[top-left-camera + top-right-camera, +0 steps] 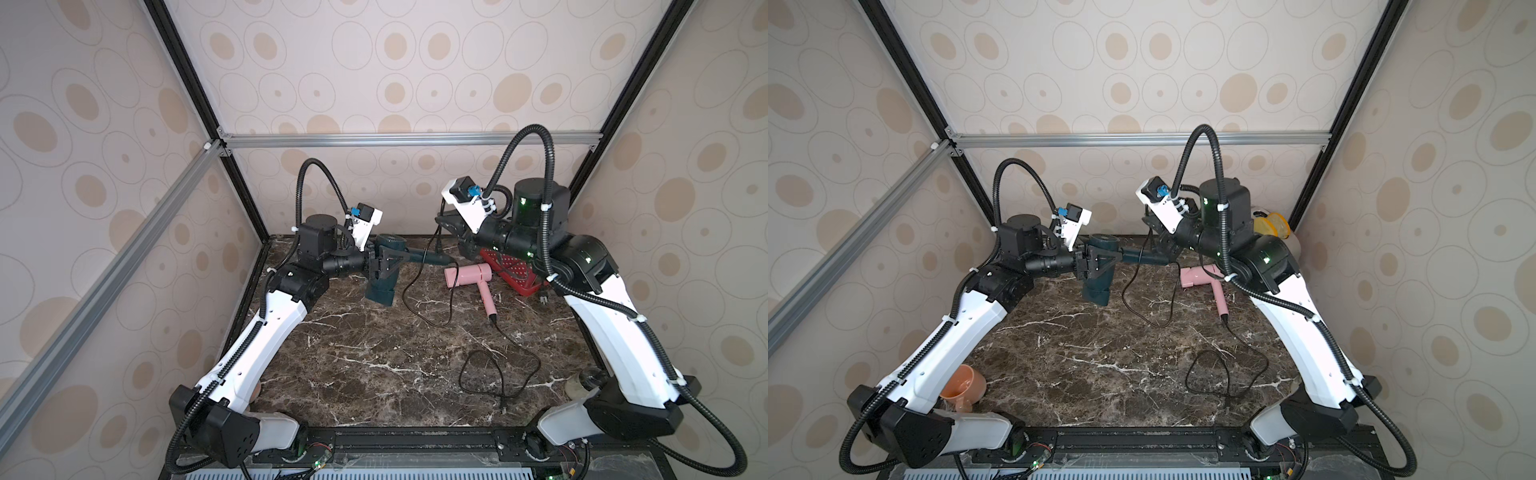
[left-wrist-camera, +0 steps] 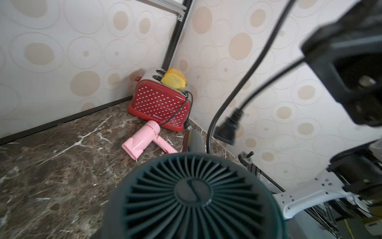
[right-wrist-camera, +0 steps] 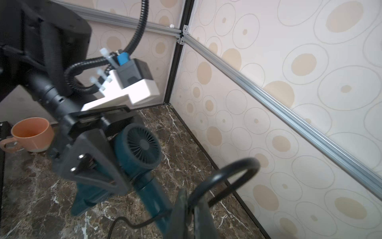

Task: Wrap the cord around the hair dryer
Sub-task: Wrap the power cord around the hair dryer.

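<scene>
A dark teal hair dryer [image 1: 380,289] [image 1: 1096,289] hangs above the back of the table, its round rear grille [image 2: 192,194] filling the left wrist view. My left gripper [image 1: 384,266] [image 1: 1096,262] [image 3: 93,165] is shut on its barrel; the fingers are hidden in the left wrist view. The handle [image 1: 428,257] points right. Its black cord [image 1: 405,291] [image 1: 1123,291] [image 2: 227,99] droops to the table and rises to my right gripper [image 1: 440,222] [image 1: 1148,224] [image 3: 190,198], which is shut on it, a loop arching over the fingers. The plug [image 2: 227,130] dangles free.
A pink hair dryer [image 1: 467,276] [image 1: 1200,276] [image 2: 142,140] lies on the marble table with its own cord [image 1: 498,374] coiled toward the front right. A red dotted toaster [image 1: 511,270] [image 2: 161,103] stands in the back right corner. An orange cup [image 1: 963,384] [image 3: 31,134] sits front left.
</scene>
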